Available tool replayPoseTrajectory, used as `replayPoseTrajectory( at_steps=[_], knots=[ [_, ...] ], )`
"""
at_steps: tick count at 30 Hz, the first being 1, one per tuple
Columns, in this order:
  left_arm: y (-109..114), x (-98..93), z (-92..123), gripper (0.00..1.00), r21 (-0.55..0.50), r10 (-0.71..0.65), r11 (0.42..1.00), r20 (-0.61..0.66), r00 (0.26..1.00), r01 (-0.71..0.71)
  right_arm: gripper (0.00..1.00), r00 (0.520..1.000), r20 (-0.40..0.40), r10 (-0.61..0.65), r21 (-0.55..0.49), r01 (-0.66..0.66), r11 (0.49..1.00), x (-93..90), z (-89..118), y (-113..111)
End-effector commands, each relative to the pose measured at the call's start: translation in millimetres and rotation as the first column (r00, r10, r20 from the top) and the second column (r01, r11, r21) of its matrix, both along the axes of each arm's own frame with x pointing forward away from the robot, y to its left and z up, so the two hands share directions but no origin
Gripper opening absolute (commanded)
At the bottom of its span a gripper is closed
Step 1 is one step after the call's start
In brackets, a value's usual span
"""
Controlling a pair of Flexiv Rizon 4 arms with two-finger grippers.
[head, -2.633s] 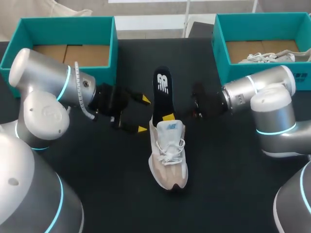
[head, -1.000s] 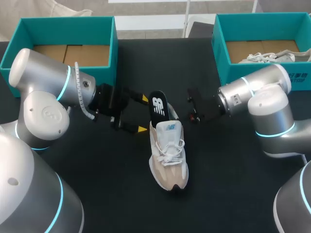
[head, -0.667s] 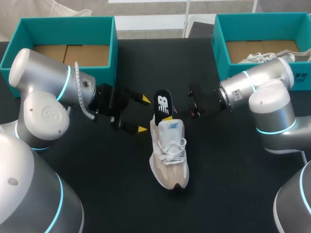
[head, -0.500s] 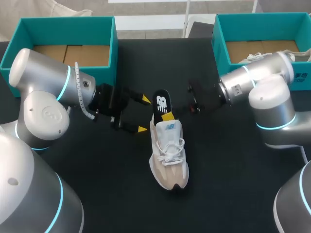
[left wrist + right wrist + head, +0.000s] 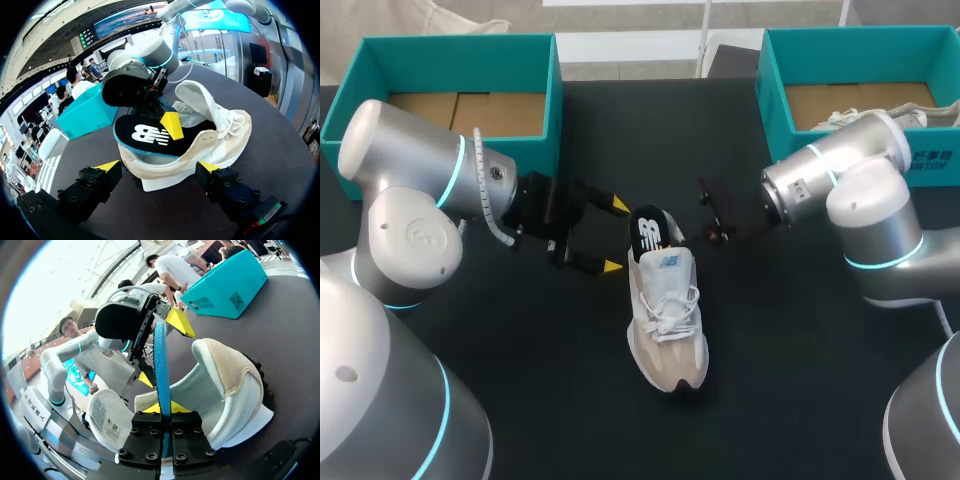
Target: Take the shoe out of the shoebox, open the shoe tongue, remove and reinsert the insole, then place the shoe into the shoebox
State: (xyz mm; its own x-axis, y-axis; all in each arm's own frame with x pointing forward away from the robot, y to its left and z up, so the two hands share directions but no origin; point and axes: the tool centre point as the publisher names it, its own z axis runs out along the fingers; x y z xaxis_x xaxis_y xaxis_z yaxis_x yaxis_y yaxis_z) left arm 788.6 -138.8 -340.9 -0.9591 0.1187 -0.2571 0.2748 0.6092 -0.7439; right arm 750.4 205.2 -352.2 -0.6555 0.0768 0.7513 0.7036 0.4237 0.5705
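Right gripper (image 5: 163, 410) is recorded pinched on the thin insole (image 5: 161, 360), set edge-on and partly tucked into the shoe (image 5: 665, 320) lying mid-table; the insole is judged light and floppy, best gripped near its heel end, while beyond it the left gripper (image 5: 616, 236) is spread wide.
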Motion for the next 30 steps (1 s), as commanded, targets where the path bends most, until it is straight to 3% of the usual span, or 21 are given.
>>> replayPoseTrajectory(
  at_steps=[1, 3, 7, 12, 22, 26, 30],
  knots=[
    [-1, -0.1, 0, 1.00, 0.005, 0.000, 1.000, 0.000, 1.000, 0.000, 0.00, 1.000, -0.003, -0.019, -0.004, 0.019, 1.000, -11.6, -5, 3],
    [-1, -0.1, 0, 1.00, 0.005, 0.000, 1.000, 0.000, 1.000, 0.000, 0.00, 1.000, -0.006, -0.020, -0.004, 0.020, 1.000, -11.4, -5, 4],
    [-1, -0.1, 0, 1.00, 0.005, 0.000, 1.000, 0.000, 1.000, 0.000, 0.28, 1.000, 0.020, -0.020, -0.011, 0.020, 1.000, -3.7, 4, 4],
    [-1, -0.1, 0, 1.00, 0.005, 0.000, 1.000, 0.000, 1.000, 0.000, 0.29, 0.998, 0.057, 0.001, -0.030, 0.001, 1.000, 10.5, 15, 1],
    [-1, -0.1, 0, 1.00, 0.005, 0.000, 1.000, 0.000, 1.000, 0.000, 0.22, 0.996, 0.090, 0.024, -0.038, -0.021, 0.999, 36.1, 18, -1],
    [-1, -0.1, 0, 1.00, 0.005, 0.000, 1.000, 0.000, 1.000, 0.000, 0.00, 0.997, 0.067, 0.031, -0.024, -0.030, 0.999, 30.8, 11, 2],
    [-1, -0.1, 0, 1.00, 0.005, 0.000, 1.000, 0.000, 1.000, 0.000, 0.00, 0.999, 0.007, 0.046, -0.034, -0.046, 0.998, 15.4, 4, 5]
  ],
)
